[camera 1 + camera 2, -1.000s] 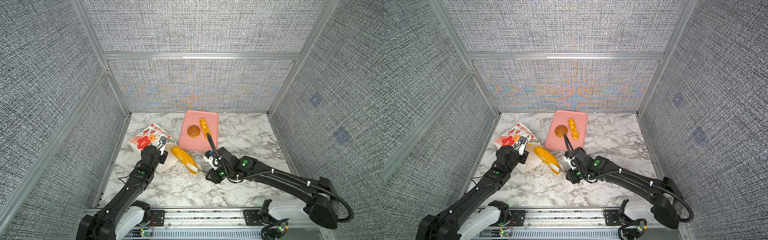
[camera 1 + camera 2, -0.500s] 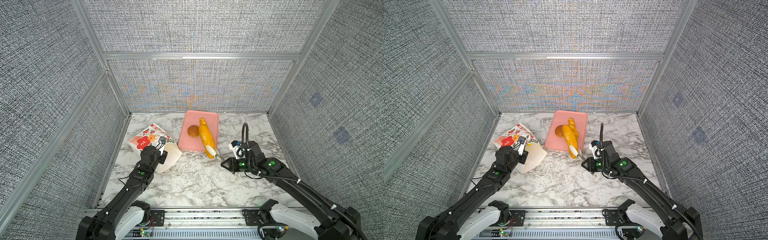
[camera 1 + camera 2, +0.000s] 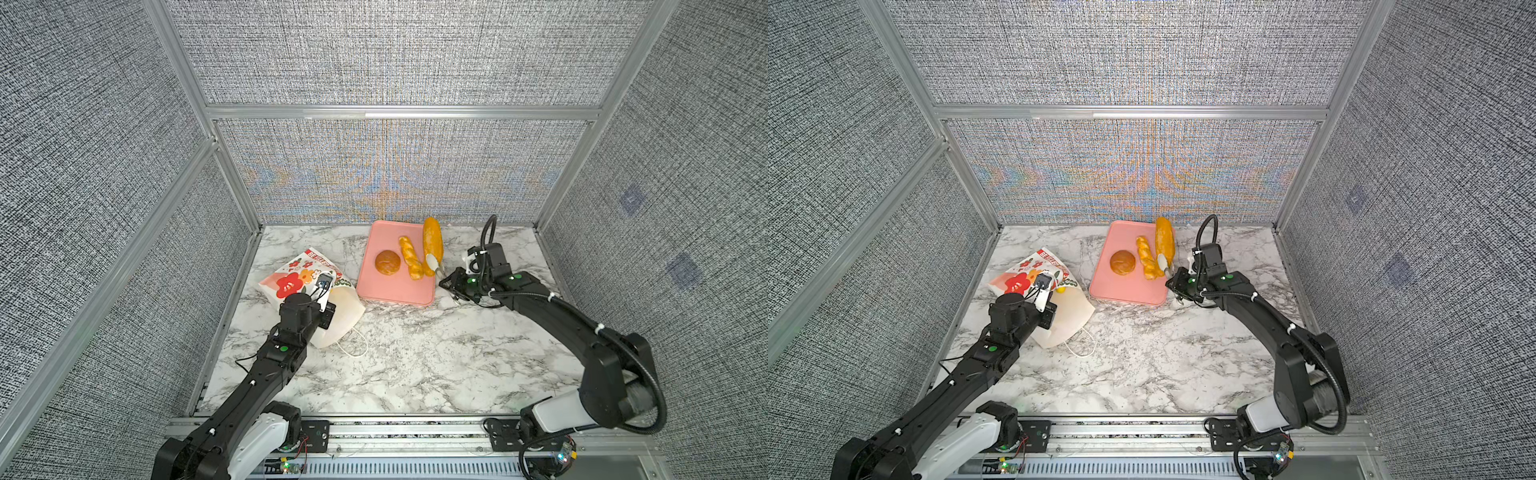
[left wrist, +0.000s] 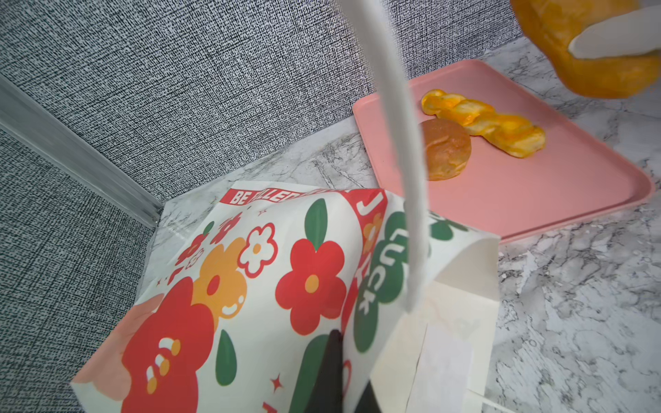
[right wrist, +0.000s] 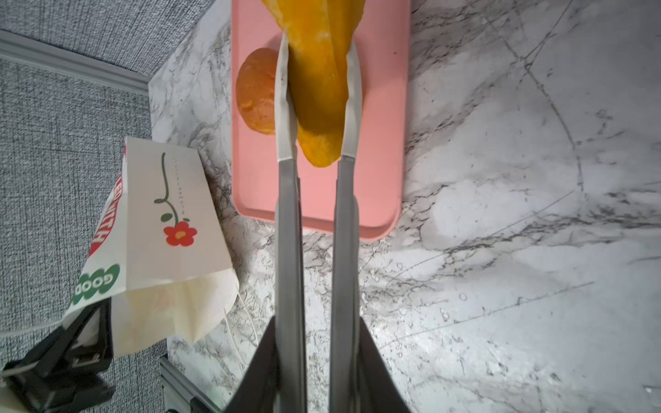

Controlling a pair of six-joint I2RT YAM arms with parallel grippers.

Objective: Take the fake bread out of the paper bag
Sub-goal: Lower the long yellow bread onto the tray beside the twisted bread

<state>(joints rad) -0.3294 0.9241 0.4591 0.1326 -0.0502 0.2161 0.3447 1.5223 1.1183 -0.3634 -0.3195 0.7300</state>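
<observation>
Your right gripper [image 5: 316,50] is pinching the near end of the long loaf [image 3: 431,237] between its two pale fingers. The loaf is reaching away past the fingertips, over the right edge of the pink tray [image 3: 395,291]; whether it is touching the tray is unclear. The round bun [image 3: 387,262] and twisted stick [image 3: 410,257] are lying on the tray just left of that gripper. Your left gripper [image 4: 409,296] is clamping tight on the printed wall of the paper bag [image 3: 291,282] near its mouth. The bag is lying on its side on the marble table [image 3: 415,353].
</observation>
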